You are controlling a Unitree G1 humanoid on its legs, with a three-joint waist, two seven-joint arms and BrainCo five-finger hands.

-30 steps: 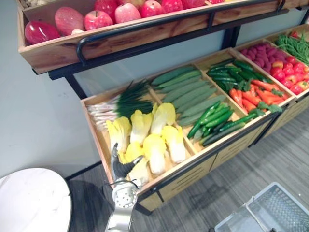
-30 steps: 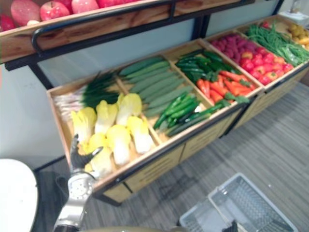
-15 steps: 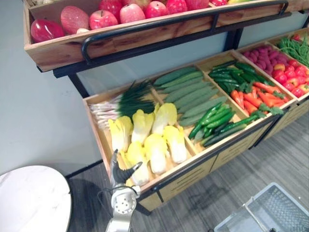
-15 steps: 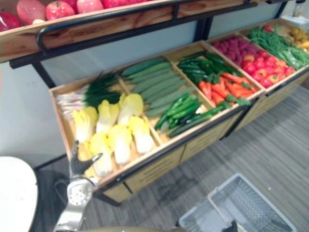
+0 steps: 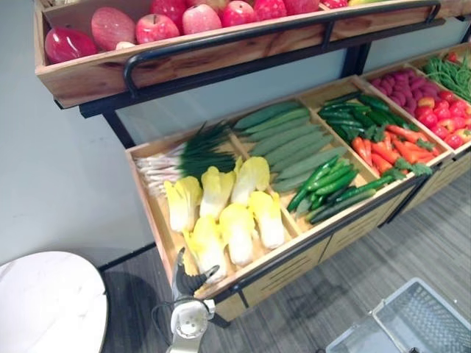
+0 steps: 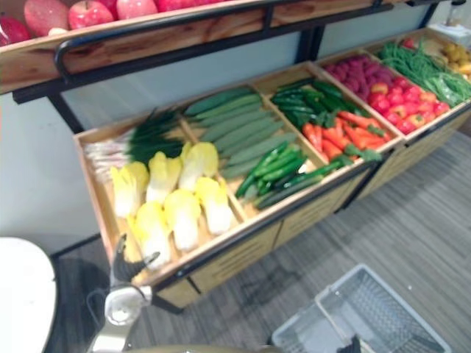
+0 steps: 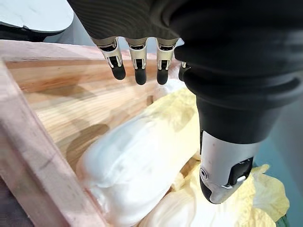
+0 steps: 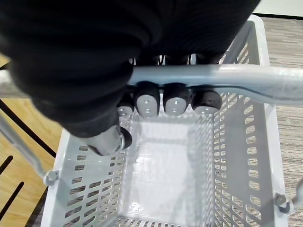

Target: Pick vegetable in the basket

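- The right hand [image 8: 163, 101] is curling its fingers [image 8: 147, 100] round the handle [image 8: 255, 79] of a basket [image 8: 239, 142].
- The handle is running as a pale grey bar across the basket's open top, and its ends are meeting the rim at pivots on both sides.
- The thumb [image 8: 111, 139] is reaching down below the fingers, over one wall of the basket.
- The basket is showing slotted walls and a fine grid bottom.
- A grey plank floor [image 8: 291, 99] is showing beside one wall, and a wooden panel [image 8: 16, 161] with black slots beside the other.
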